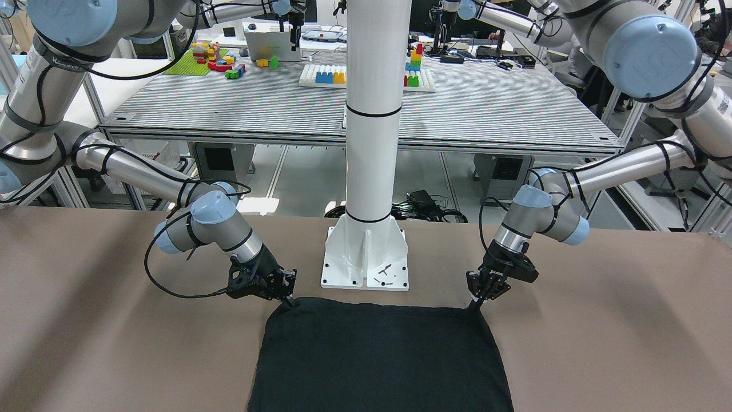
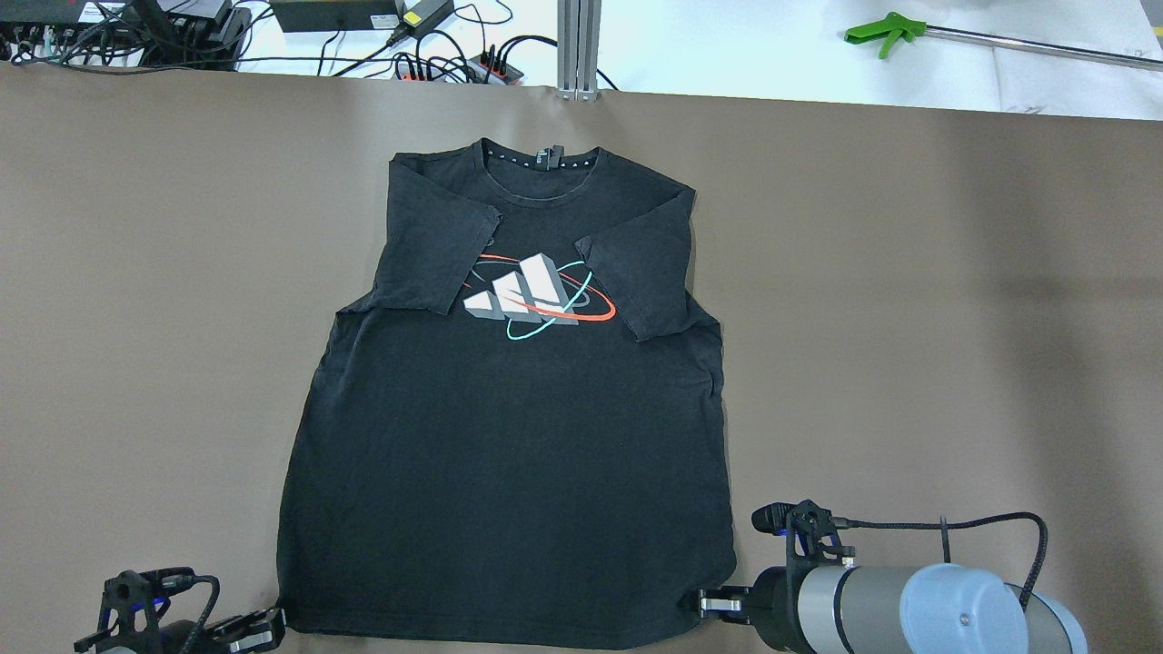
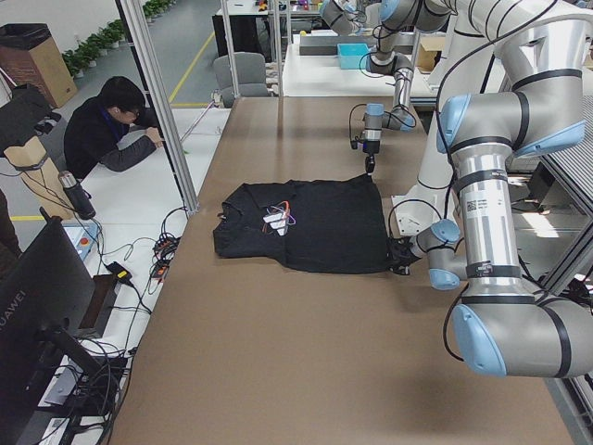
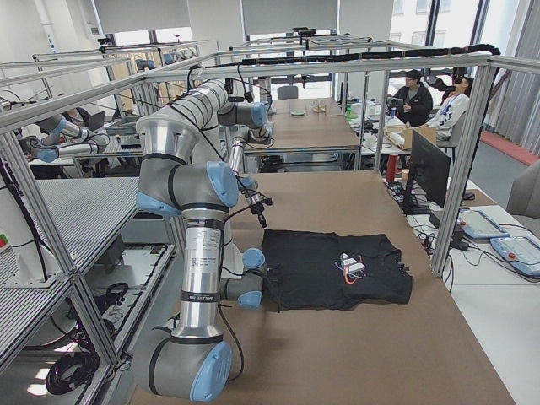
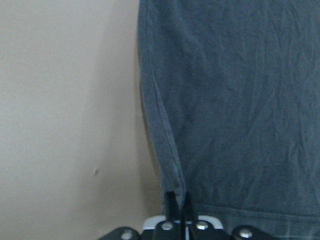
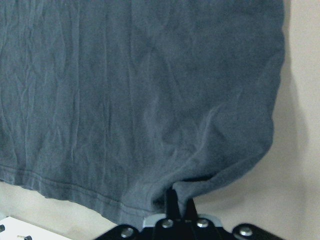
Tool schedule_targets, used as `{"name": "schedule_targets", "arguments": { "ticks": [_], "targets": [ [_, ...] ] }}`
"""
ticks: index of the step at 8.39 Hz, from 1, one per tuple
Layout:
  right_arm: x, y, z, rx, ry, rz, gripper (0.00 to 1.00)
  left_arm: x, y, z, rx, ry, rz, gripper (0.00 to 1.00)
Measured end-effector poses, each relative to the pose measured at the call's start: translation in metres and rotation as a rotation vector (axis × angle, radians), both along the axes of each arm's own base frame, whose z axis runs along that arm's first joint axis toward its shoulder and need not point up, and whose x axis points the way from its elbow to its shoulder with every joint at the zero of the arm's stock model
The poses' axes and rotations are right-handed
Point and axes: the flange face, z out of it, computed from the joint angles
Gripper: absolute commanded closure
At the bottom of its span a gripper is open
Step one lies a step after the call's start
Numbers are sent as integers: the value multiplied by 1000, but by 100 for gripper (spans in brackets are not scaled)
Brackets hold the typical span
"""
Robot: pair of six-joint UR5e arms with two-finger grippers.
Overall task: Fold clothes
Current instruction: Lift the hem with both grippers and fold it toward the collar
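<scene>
The clothes (image 2: 509,436) are one black T-shirt with a white, red and teal logo, lying flat on the brown table with both sleeves folded inward. Its collar points away from me and its bottom hem is near my base. My left gripper (image 2: 271,625) is at the hem's left corner. In the left wrist view its fingers (image 5: 171,200) are closing on the hem edge. My right gripper (image 2: 716,601) is at the hem's right corner, and its fingers (image 6: 171,199) pinch a bunched fold of fabric. The front view shows both grippers, left (image 1: 477,302) and right (image 1: 289,298), touching the shirt's near corners.
The white pillar base (image 1: 366,257) stands just behind the hem, between the two arms. Cables and power strips (image 2: 436,54) lie past the table's far edge, and a green-handled tool (image 2: 877,36) lies at the far right. A seated person (image 3: 111,130) is beside the table.
</scene>
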Motion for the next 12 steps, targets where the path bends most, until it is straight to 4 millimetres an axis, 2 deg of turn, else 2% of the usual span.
{"name": "schedule_targets", "arguments": {
  "ticks": [2, 3, 4, 5, 6, 8, 9, 10, 11, 12],
  "targets": [
    [0, 0, -1, -1, -3, -4, 100, -6, -1, -11, -7, 20, 13, 100],
    [4, 2, -6, -2, -14, -12, 100, -13, -2, -26, -15, 52, 27, 100],
    [18, 5, -20, -9, -45, -42, 100, -28, -10, -51, -26, 103, 40, 100],
    [45, 9, -37, -22, -86, -73, 100, -50, -24, -73, -48, 151, 66, 100],
    [80, 18, -54, -52, -126, -107, 100, -73, -34, -92, -65, 216, 110, 100],
    [138, 42, -91, -132, -217, -194, 100, -100, -32, -115, -49, 352, 228, 100],
    [159, 53, -110, -164, -270, -252, 100, -108, -26, -124, -34, 411, 295, 100],
    [172, 60, -120, -179, -319, -299, 100, -113, -20, -131, -21, 455, 347, 100],
    [178, 59, -123, -180, -351, -312, 100, -116, -19, -134, -13, 479, 364, 100],
    [174, 40, -119, -166, -365, -274, 100, -117, -24, -135, -4, 489, 338, 100]
  ]
}}
